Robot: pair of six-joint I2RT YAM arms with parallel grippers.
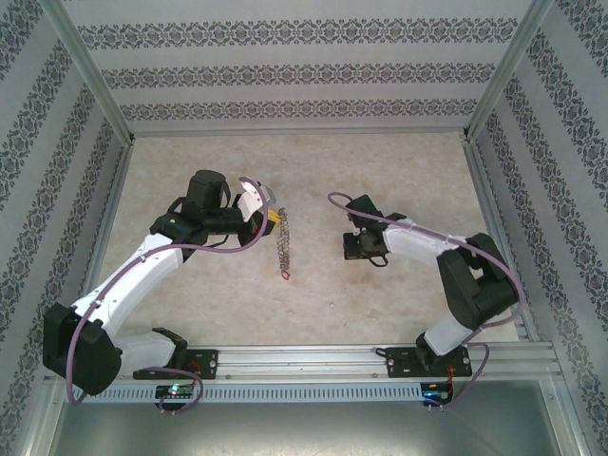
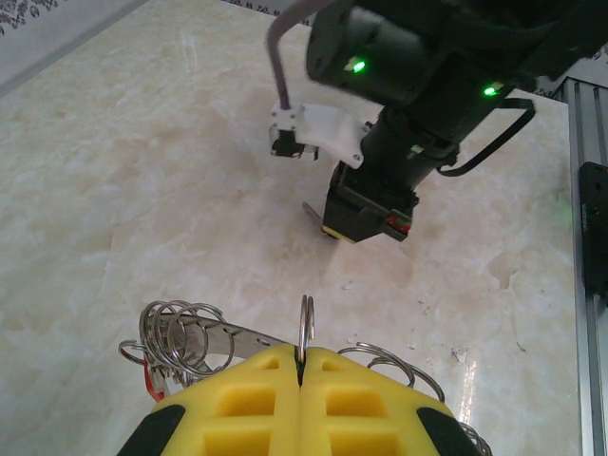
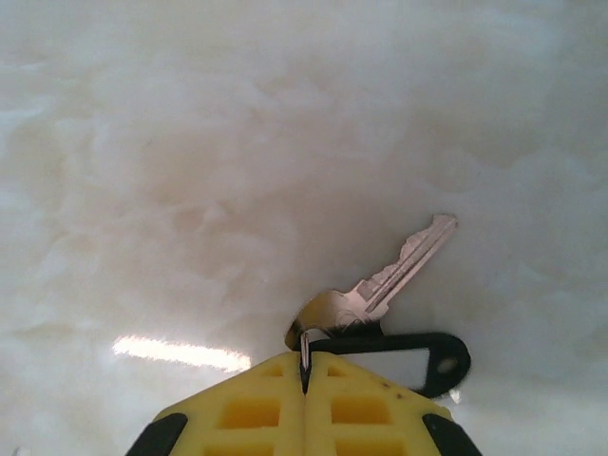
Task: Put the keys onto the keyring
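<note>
At the bottom of the left wrist view, the left gripper (image 2: 301,356) has its yellow fingers pinched shut on one thin upright loop of the silvery, chain-like metal keyring (image 2: 306,323). The keyring's coils spill to both sides, and from above it trails down left of centre to a red tag (image 1: 285,275). At the bottom of the right wrist view, the right gripper (image 3: 305,361) is clamped on the small ring at the head of a silver key (image 3: 399,266) with a black-framed white oblong tag (image 3: 404,359), low over the pale marbled tabletop (image 3: 190,142). Joining them likely calls for a firm pinch, a slow carry without swinging, and meeting the held loop edge-on.
</note>
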